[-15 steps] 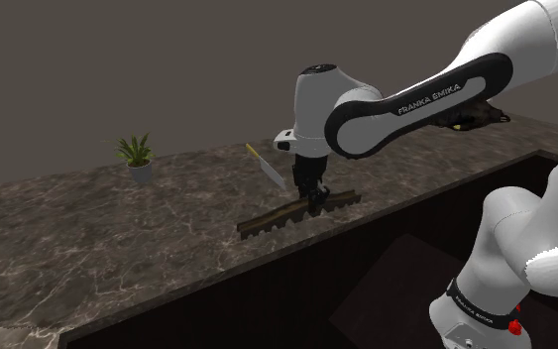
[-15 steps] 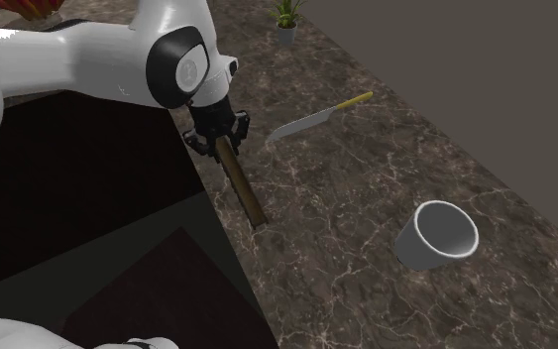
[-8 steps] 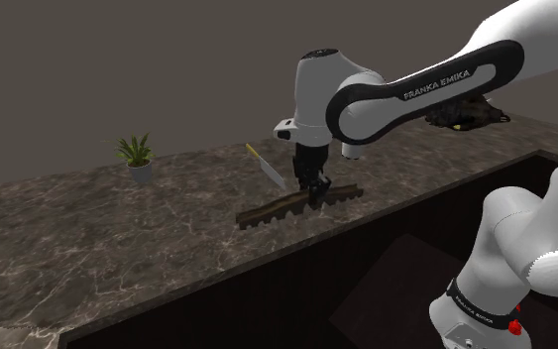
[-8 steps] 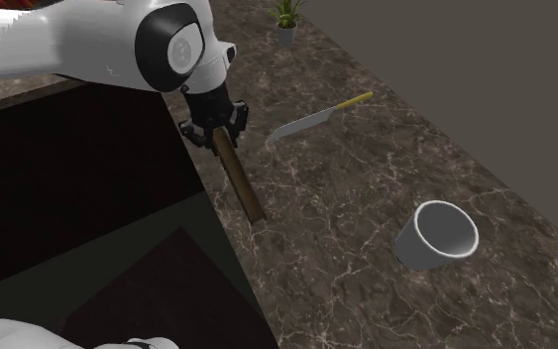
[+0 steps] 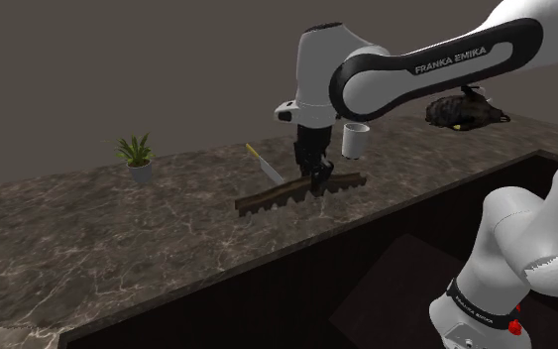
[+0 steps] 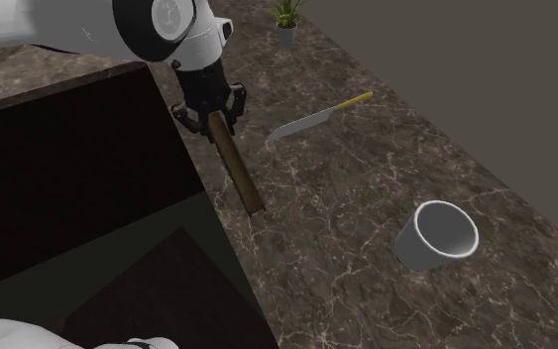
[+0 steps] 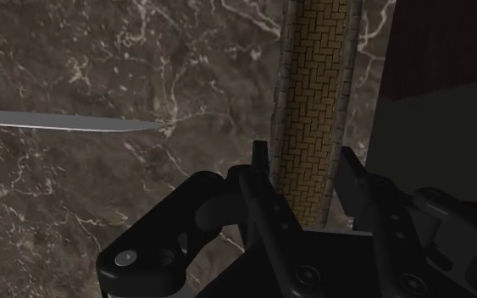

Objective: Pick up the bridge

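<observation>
The claw [image 5: 317,180], clamped on the bridge [image 5: 272,197], has risen over 1 s, seemingly lifting it off the desk [image 5: 118,233].

Knife [image 6: 303,124], grey cup [image 6: 437,236] and potted plant [image 6: 286,16] sit on marbled counter [image 6: 366,203].

Dark veined marble countertop [image 5: 98,233], plain grey-brown wall [image 5: 118,59] behind, dim even light

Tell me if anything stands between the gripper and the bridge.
Nothing visible does. The gripper has its fingers clasped on both sides of the bridge; the knife lies apart on the counter.
</observation>
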Available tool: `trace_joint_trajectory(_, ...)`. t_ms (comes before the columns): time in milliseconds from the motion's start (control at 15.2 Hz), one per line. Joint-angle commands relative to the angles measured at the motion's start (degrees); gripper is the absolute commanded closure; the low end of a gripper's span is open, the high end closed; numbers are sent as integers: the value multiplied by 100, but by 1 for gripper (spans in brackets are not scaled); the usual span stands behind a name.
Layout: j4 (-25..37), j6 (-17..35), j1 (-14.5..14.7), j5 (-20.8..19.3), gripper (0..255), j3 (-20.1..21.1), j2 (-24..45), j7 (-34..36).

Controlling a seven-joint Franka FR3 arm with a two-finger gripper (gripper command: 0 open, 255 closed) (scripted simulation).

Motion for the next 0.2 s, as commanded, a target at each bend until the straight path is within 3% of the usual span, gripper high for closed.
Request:
trace_joint_trajectory(0, 120, -155, 0, 4, 255, -1, -36, -13)
trace_joint_trajectory(132, 130, -167, 0, 5, 255, -1, -38, -14)
